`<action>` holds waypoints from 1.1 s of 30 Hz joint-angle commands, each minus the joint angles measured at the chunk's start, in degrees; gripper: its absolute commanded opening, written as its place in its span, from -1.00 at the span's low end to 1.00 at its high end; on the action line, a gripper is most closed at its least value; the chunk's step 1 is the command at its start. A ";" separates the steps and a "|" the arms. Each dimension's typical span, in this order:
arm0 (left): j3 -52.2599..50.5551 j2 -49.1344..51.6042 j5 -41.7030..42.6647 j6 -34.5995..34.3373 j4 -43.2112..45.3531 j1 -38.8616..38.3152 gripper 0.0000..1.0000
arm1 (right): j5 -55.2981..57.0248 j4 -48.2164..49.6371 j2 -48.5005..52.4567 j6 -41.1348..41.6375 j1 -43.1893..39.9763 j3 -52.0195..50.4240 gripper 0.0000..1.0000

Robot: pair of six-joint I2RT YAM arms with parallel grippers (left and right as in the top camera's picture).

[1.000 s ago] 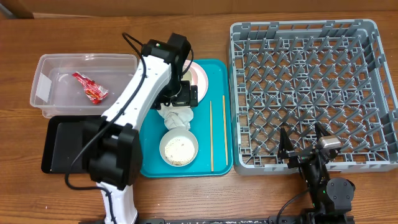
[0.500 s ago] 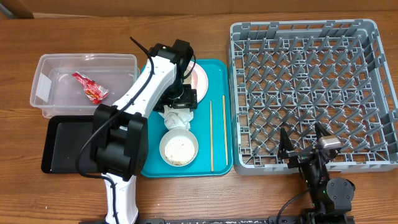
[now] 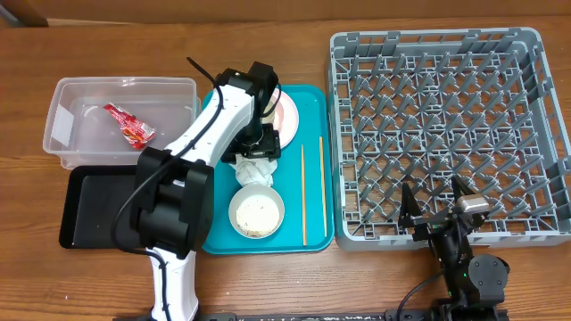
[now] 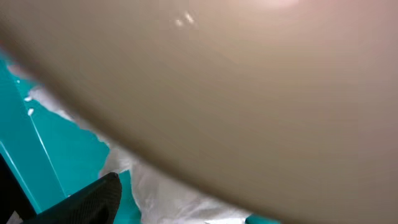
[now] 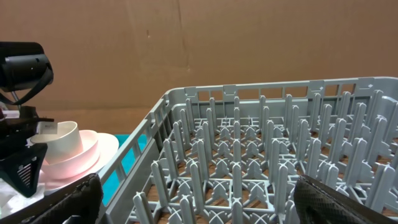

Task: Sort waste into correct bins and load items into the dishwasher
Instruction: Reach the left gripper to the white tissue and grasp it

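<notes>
My left tool [image 3: 265,143] at the cream cup [image 5: 62,140]; whether clamped, I cannot tell. Cup likely light, rigid, slippery: pinch across its rim wall. Right tool [image 3: 434,201] apart.

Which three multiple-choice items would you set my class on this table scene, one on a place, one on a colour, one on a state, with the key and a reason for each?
1. Where does the red wrapper lie? A in the clear tub; B in the black tray; C in the dish rack.
2. What colour is the tray under the white bowl? A grey; B teal; C red.
3. How do the fingers of the right gripper stand? A shut on a chopstick; B open, holding nothing; C shut on a cup.

Key: 1 A, the wrapper lies on the tub's floor in the overhead view. 2 B, the tray's bare surface around the bowl is teal. 3 B, the fingers stand wide apart with nothing between them.
</notes>
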 commanded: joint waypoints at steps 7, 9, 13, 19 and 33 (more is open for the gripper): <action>-0.63 0.35 -3.39 -0.85 0.04 -2.10 0.55 | -0.15 0.28 -0.26 0.22 -0.33 -0.61 1.00; -0.63 0.35 -3.74 -0.85 -0.48 -2.36 0.52 | -0.15 0.28 -0.26 0.22 -0.33 -0.61 1.00; -0.63 0.33 -3.74 -0.90 -1.16 -2.67 0.50 | -0.15 0.28 -0.26 0.22 -0.33 -0.61 1.00; -0.63 -0.50 -4.28 -1.79 -1.86 -2.64 0.50 | -0.15 0.28 -0.26 0.22 -0.33 -0.61 0.99; -8.04 -11.32 -1.33 -1.68 2.99 -2.60 0.62 | -0.15 0.28 -0.26 0.22 -0.33 -0.61 1.00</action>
